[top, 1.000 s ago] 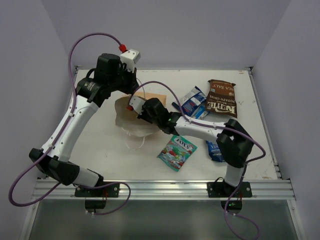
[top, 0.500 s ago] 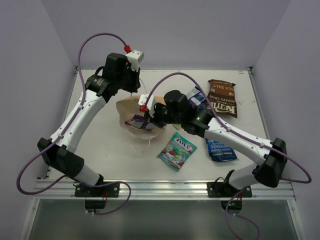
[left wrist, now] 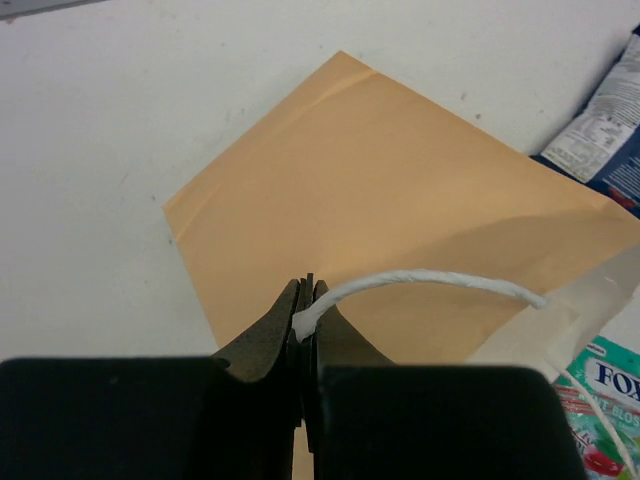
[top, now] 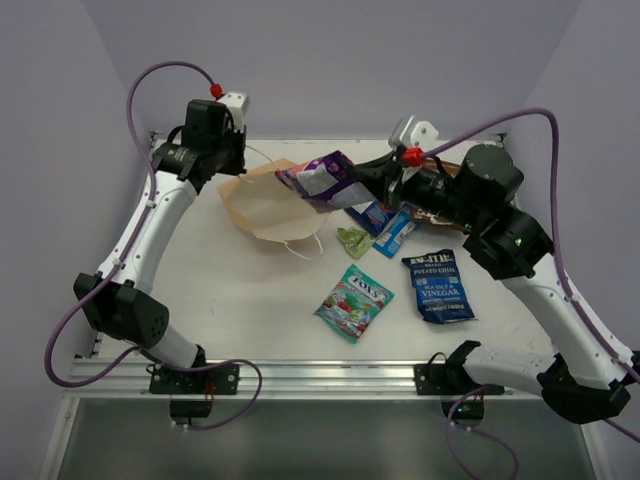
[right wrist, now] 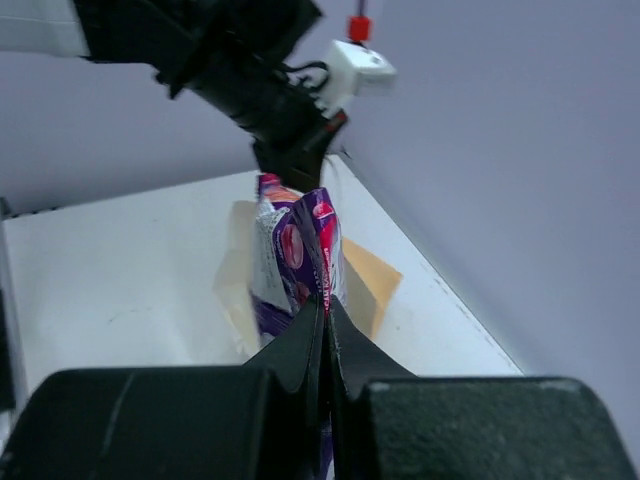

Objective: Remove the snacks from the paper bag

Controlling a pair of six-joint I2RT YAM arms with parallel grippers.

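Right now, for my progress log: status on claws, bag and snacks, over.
Left claw shut on white string handle. Right claw shut on purple candy bag, held aloft, outside paper bag. No obstruction seen.

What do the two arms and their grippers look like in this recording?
Both the left arm and right arm have white tubular links joined by bulky black joints. A purple cable loops along each, ending in a red connector by a white wrist camera housing. The left gripper and right gripper have slim, black, tapered fingers.
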